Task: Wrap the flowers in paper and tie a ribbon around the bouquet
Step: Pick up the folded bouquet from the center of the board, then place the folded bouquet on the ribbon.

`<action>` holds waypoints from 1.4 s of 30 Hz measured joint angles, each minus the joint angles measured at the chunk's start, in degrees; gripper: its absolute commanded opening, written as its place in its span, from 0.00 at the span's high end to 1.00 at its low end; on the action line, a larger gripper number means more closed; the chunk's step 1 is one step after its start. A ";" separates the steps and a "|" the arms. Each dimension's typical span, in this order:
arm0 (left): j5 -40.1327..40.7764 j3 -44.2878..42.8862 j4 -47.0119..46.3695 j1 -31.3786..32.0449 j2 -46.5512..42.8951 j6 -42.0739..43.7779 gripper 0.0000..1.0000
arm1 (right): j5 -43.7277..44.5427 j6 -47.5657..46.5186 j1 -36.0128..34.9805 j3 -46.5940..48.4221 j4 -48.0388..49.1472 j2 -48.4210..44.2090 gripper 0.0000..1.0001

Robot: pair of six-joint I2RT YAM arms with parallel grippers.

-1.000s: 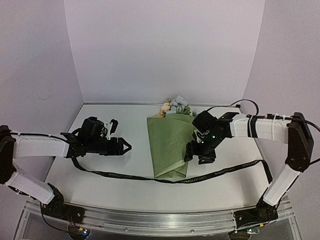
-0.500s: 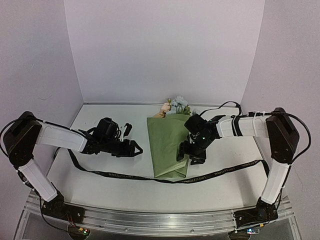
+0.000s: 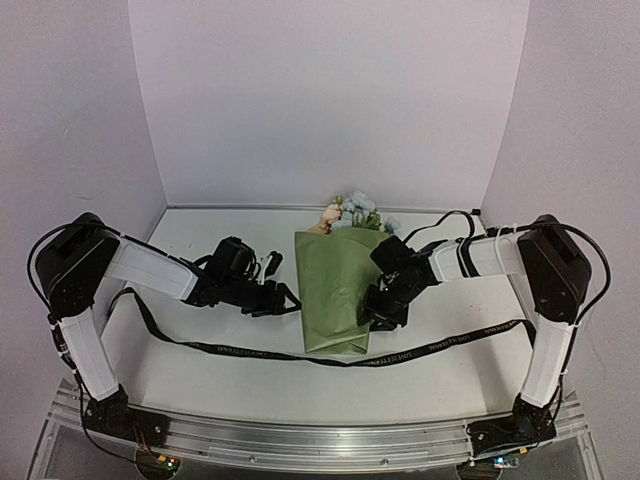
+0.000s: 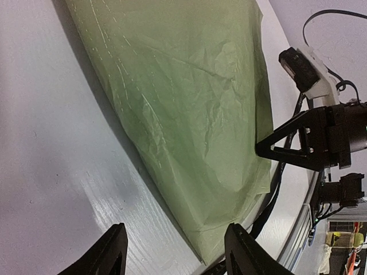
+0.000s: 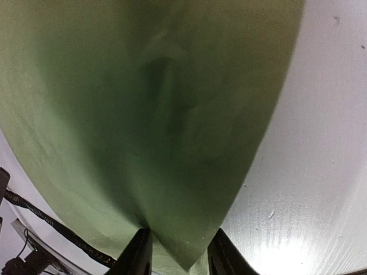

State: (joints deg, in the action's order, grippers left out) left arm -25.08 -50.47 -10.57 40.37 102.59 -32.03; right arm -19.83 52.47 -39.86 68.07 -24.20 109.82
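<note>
Olive-green paper cone bouquet (image 3: 335, 290) lies mid-table on the white tabletop (image 3: 230, 385), narrow end toward the arms. Peach-pink and pale blue flowers (image 3: 350, 212) stick out the far end. Long narrow black fabric ribbon (image 3: 250, 352) runs flat left to right, meeting the cone's near tip; over or under, can't tell. Left gripper (image 3: 290, 300) sits low at the cone's left edge, jaws wide, paper edge just reaching between the fingers, nothing clamped. Right gripper (image 3: 378, 308) is on the cone's right edge, jaws narrow with a paper fold between them; can't tell if it's actually pinched.
</note>
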 measured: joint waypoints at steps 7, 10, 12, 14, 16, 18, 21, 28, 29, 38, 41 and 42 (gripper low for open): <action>-0.02 -2.80 1.63 0.54 2.75 -0.76 0.43 | -1.36 2.87 0.36 0.03 1.06 0.02 0.95; 1.43 -3.36 3.51 0.58 2.72 -0.86 0.43 | -2.42 4.86 0.70 0.29 0.89 0.04 1.00; 2.57 -3.53 5.41 0.58 2.44 -0.87 0.44 | -3.18 6.13 0.78 1.07 0.41 0.19 1.00; 3.48 -3.53 7.40 0.56 1.67 -0.91 0.43 | -4.02 7.96 0.88 2.23 0.10 0.35 1.00; 4.24 -3.40 8.77 0.56 0.31 -0.92 0.43 | -4.79 9.65 0.94 3.23 0.03 0.37 1.00; 4.78 -3.04 9.92 0.56 -1.81 -0.90 0.43 | -5.60 11.36 0.94 4.14 -0.12 0.37 1.00; 5.78 -1.80 11.59 0.56 -6.00 -0.88 0.44 | -6.87 14.01 0.94 5.27 -0.43 0.37 1.00; 8.03 0.86 14.43 0.56 -10.79 -0.92 0.43 | -9.38 19.39 0.93 6.51 -0.62 0.35 1.00; 8.33 1.12 14.87 0.56 -10.83 -0.97 0.43 | -9.66 20.01 0.91 6.51 -0.68 0.34 1.00; 9.84 3.62 17.18 0.56 -11.84 -2.11 0.44 | -11.16 25.06 -0.71 4.78 0.33 -2.86 1.00; 10.48 4.11 17.46 0.56 -11.92 -2.86 0.44 | -11.41 26.06 -1.82 3.33 0.87 -4.80 1.00; 10.75 4.20 17.70 0.56 -11.92 -3.15 0.44 | -11.43 26.41 -2.19 2.75 1.02 -5.46 1.00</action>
State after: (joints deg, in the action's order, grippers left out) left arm -14.34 -46.27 7.12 40.93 90.67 -35.18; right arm -31.26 78.88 -42.05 70.82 -23.18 104.36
